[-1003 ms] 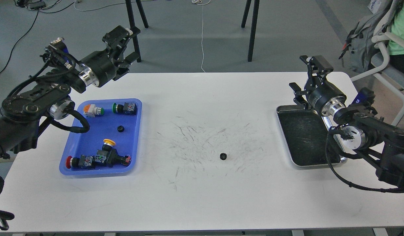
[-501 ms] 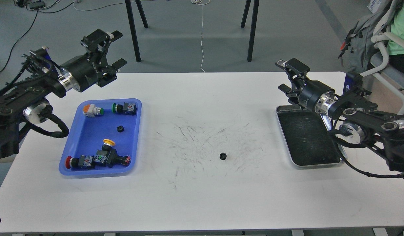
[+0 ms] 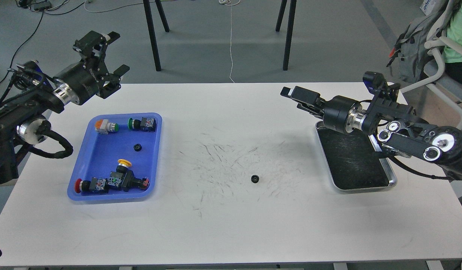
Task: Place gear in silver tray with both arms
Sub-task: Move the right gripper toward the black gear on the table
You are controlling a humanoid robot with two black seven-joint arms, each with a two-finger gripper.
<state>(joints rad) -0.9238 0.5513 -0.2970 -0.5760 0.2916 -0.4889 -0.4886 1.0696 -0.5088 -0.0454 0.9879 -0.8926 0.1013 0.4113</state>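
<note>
Small black gear [image 3: 255, 179] lying flat on the white table [image 3: 231, 232], alone, out in the scratched middle part. Well apart from the silver tray [image 3: 366, 188] on the right. Nothing in that tray yet.

Left gripper [image 3: 110, 55] up high past the far corner of the blue tray [image 3: 114, 197], jaws spread wide, holding nothing. Right gripper [image 3: 296, 96] stuck out sideways just past the silver tray's far corner, also up off the table; seen from the side, so no telling if its jaws are apart or pinched.

Things to watch out for:
- Tiny, flat gear, so easy to miss or to flick away with one finger. Could roll off across the table.
- Pinch too far to one side, and out it pops.
- A second little black gear [image 3: 137, 147] inside the blue tray, among the push buttons [image 3: 107, 126]. Easy to grab the wrong one.
- Right arm high over the silver tray. One bump and the tray slides.
- Dropped from too high, likely to bounce on the hard shiny bottom and hop out.

Writing: faint white letters on the left gripper's body, too small to read. A bit of blue print on a white sign [image 3: 427, 5] at the top right, cut off, not readable.
</note>
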